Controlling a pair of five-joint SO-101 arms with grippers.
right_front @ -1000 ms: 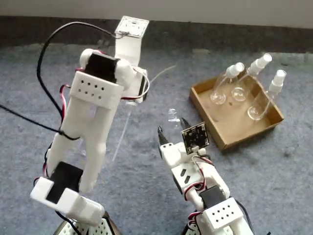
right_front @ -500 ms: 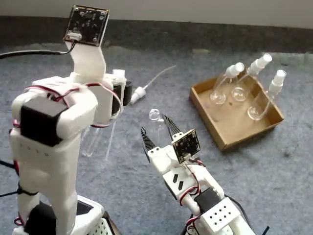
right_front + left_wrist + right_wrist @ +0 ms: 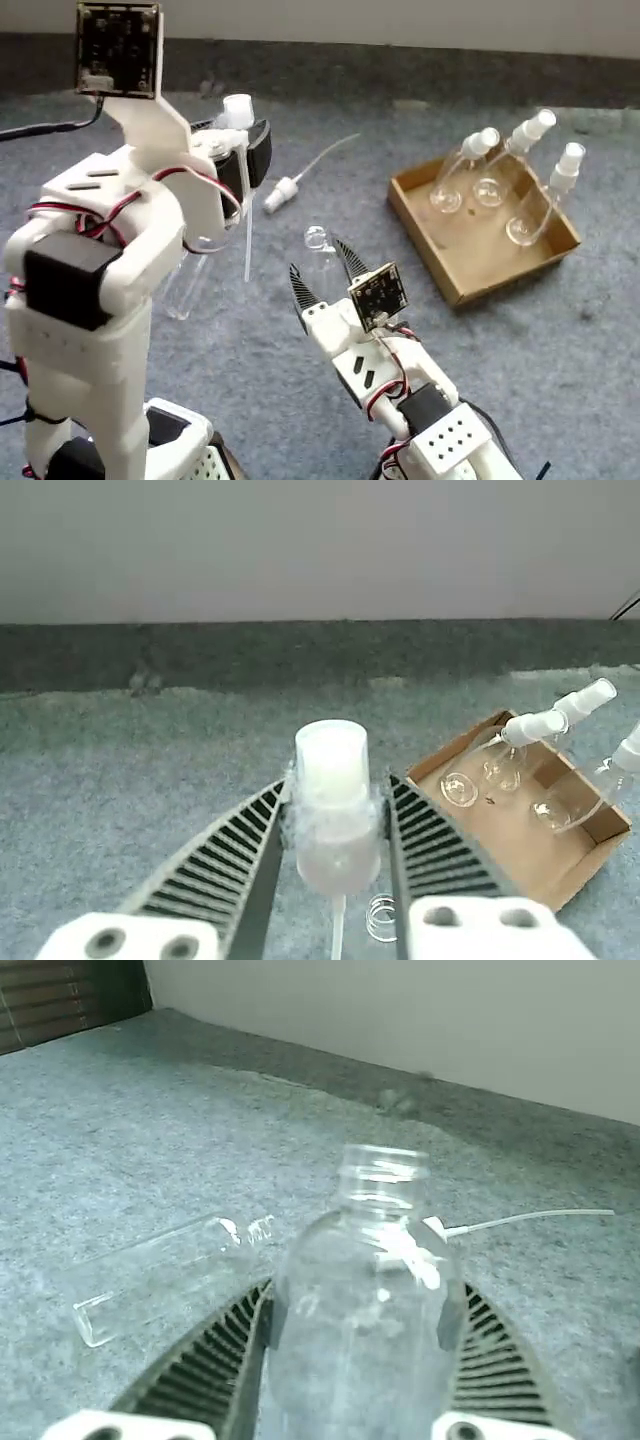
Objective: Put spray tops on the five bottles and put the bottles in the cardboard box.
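While left claw (image 3: 337, 785) pinches a white spray top (image 3: 330, 755), right claw (image 3: 362, 1300) clasps a clear uncapped bottle (image 3: 380, 1230)

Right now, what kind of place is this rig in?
Likely an indoor hobby or lab test bench: a grey carpet-like mat, a plain pale wall above a dark skirting strip, and a white plastic left arm.
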